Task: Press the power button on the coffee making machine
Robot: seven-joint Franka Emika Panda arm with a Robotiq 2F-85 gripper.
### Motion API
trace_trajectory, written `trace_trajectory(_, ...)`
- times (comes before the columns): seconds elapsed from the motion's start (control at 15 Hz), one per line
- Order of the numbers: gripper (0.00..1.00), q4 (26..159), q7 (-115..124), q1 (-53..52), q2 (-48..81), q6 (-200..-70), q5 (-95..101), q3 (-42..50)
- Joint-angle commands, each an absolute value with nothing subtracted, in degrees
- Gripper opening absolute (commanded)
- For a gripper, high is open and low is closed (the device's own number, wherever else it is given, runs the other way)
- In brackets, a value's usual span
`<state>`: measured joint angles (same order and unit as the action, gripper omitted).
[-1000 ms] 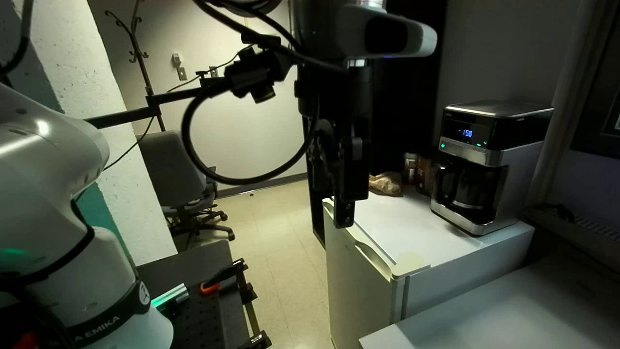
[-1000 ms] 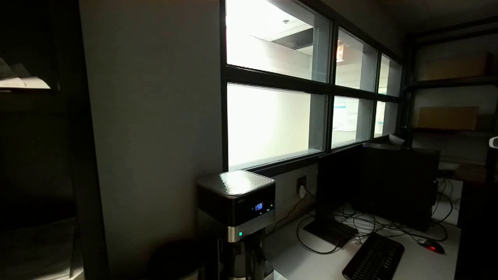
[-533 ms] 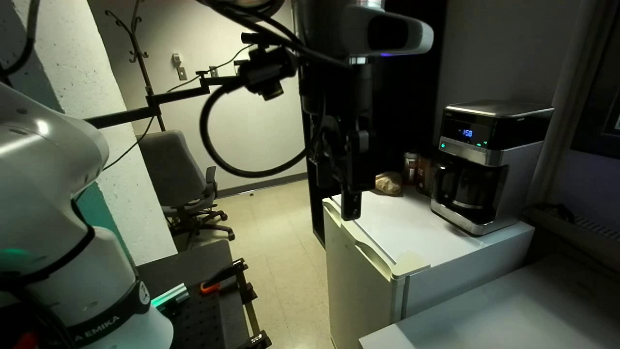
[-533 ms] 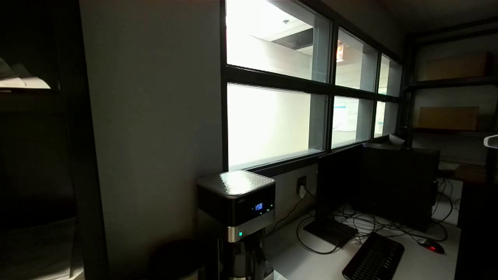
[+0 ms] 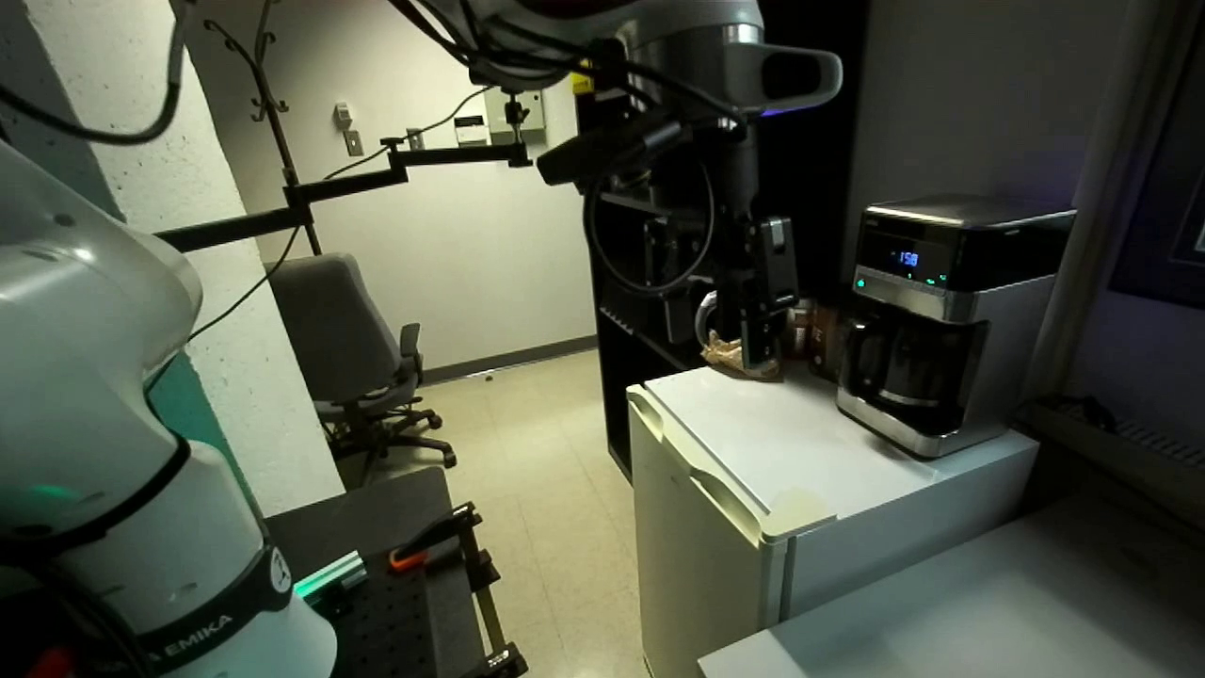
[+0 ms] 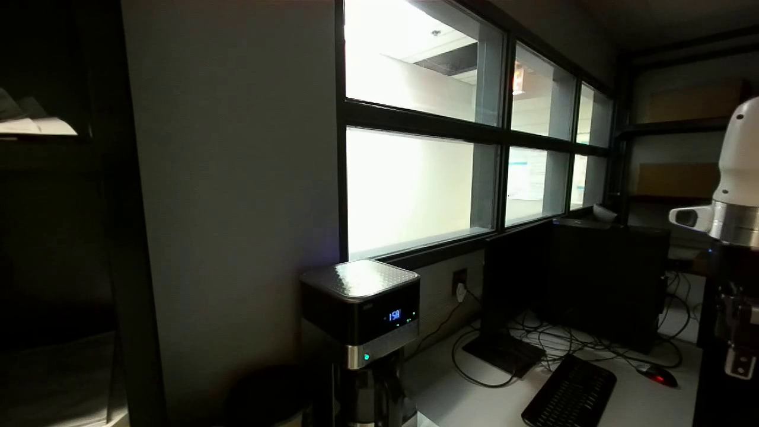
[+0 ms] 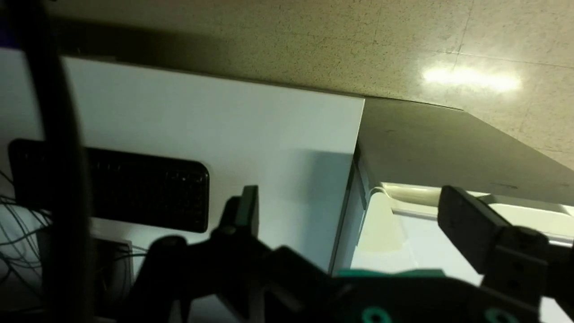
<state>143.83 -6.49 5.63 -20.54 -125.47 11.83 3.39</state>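
Note:
The coffee making machine (image 5: 960, 303) is a boxy black-and-silver drip maker standing on the white cabinet (image 5: 800, 443). Its blue display (image 5: 906, 259) is lit and a small green light (image 5: 860, 282) glows on the silver band below. The machine (image 6: 362, 323) and its green light (image 6: 366, 357) also show in an exterior view. My gripper (image 5: 748, 344) hangs above the cabinet's far end, left of the machine and apart from it. It shows at the right edge of an exterior view (image 6: 740, 362). In the wrist view my gripper (image 7: 350, 199) is open and empty; the machine is out of view there.
A paper bag (image 5: 739, 356) and jars (image 5: 798, 325) stand at the cabinet's back, near the gripper. A white desk (image 5: 988, 603) adjoins the cabinet. A keyboard (image 6: 569, 391), mouse (image 6: 657, 375), cables and a monitor (image 6: 513, 296) stand on a desk by the window.
My arm and gripper have moved across the cabinet toward the coffee machine's side. The arm has come into view at the right edge of an exterior view. The machine has not moved.

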Motion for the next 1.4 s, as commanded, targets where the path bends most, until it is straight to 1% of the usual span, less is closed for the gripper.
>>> trace_trajectory(0.0,1.00,137.3,-6.3,3.6,-12.1,-127.3,14.9,0.9)
trace_trajectory(0.2,0.99,132.8,-5.9,2.1,-6.2,-128.8,17.9,-1.2)
trace_trajectory(0.27,0.75,131.1,-5.7,1.4,-4.2,-129.1,19.1,-1.9)
trace_trajectory(0.33,0.75,129.7,-5.5,1.0,-2.5,-129.6,20.3,-2.3)
trace_trajectory(0.47,0.62,126.6,-4.9,-0.1,0.9,-130.2,23.5,-3.3)
trace_trajectory(0.67,0.38,121.9,-4.2,-2.3,6.0,-131.4,30.5,-4.3)
trace_trajectory(0.87,0.15,117.7,-3.7,-4.5,10.5,-133.2,37.5,-4.5)
trace_trajectory(0.93,0.06,116.3,-3.3,-5.3,12.0,-133.9,39.5,-4.4)
trace_trajectory(1.07,0.00,113.7,-3.1,-6.4,14.6,-136.2,42.4,-4.5)
trace_trajectory(1.33,0.00,108.3,-2.6,-8.3,19.7,-140.7,46.4,-4.2)
